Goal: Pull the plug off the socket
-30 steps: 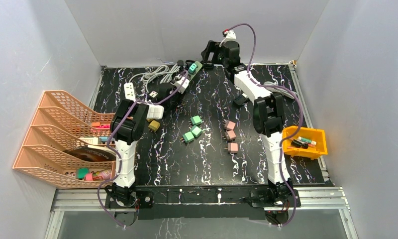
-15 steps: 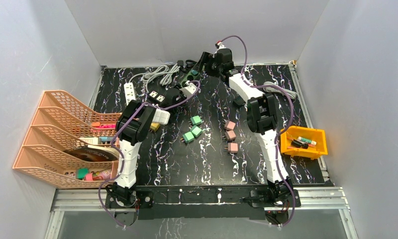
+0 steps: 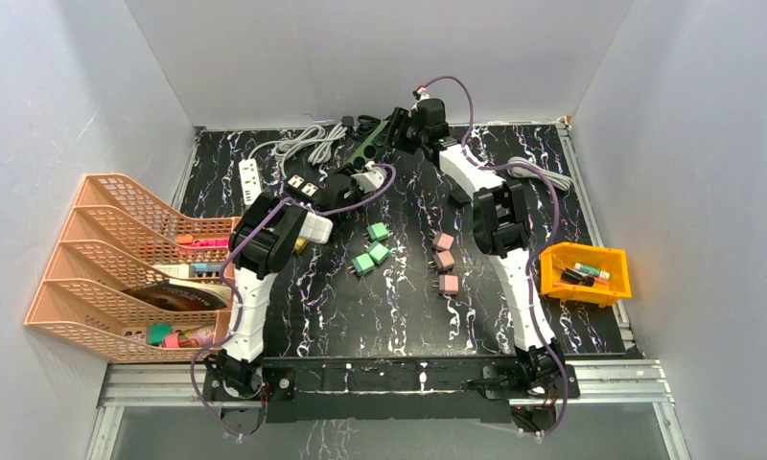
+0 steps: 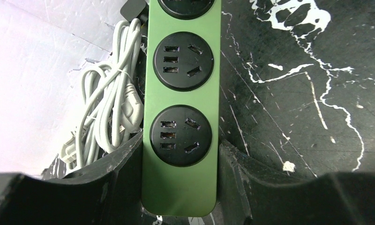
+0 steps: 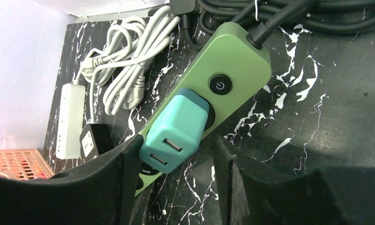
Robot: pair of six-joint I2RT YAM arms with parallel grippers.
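Observation:
A green power strip (image 3: 366, 149) lies at the back of the table and also shows in the left wrist view (image 4: 182, 108) and the right wrist view (image 5: 232, 61). A teal plug (image 5: 178, 124) sits in the strip's socket beside the power button. My left gripper (image 4: 181, 140) is shut on the strip's free end, a finger against each long side. My right gripper (image 5: 176, 140) is open around the plug: its left finger (image 5: 129, 159) is at the plug's corner and its right finger (image 5: 223, 164) stands apart. In the top view the right gripper (image 3: 396, 129) hides the plug.
A white power strip (image 3: 249, 175), a coiled white cable (image 3: 303, 144) and a black socket block (image 3: 303, 184) lie left of the green strip. Green plugs (image 3: 372, 247) and pink plugs (image 3: 444, 259) lie mid-table. An orange bin (image 3: 591, 273) is at the right, a peach file rack (image 3: 121, 259) at the left.
My right gripper has come down from above the back wall to the plug. My left gripper has stayed shut on the strip's near end, and the strip has shifted slightly.

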